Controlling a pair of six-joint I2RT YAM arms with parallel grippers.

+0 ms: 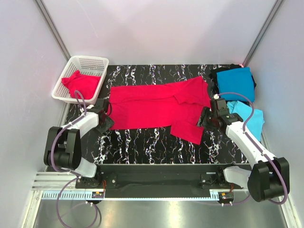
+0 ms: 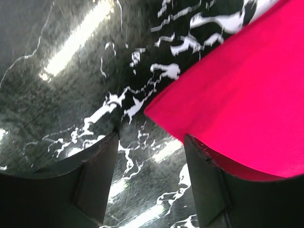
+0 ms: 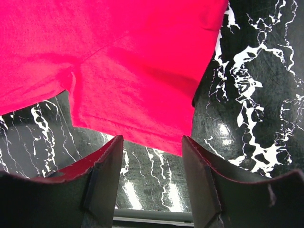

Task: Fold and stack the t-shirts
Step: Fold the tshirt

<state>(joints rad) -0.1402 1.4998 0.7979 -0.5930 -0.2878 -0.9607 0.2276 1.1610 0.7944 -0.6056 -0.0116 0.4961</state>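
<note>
A crimson-red t-shirt [image 1: 152, 107] lies spread across the black marbled table [image 1: 152, 145], partly folded, one sleeve [image 1: 187, 131] hanging toward the front. My left gripper [image 1: 103, 119] is open and empty at its left hem corner, which shows in the left wrist view [image 2: 237, 109]. My right gripper [image 1: 205, 118] is open and empty just right of the sleeve [image 3: 137, 85]. A teal-blue shirt [image 1: 235, 81] lies folded at back right, a sky-blue shirt [image 1: 249, 116] beside it. Another red shirt [image 1: 81, 83] is in the basket.
A white mesh basket [image 1: 97, 61] stands at the back left corner. White walls enclose the table on three sides. The sky-blue shirt lies under my right arm. Bare marbled surface runs along the front edge.
</note>
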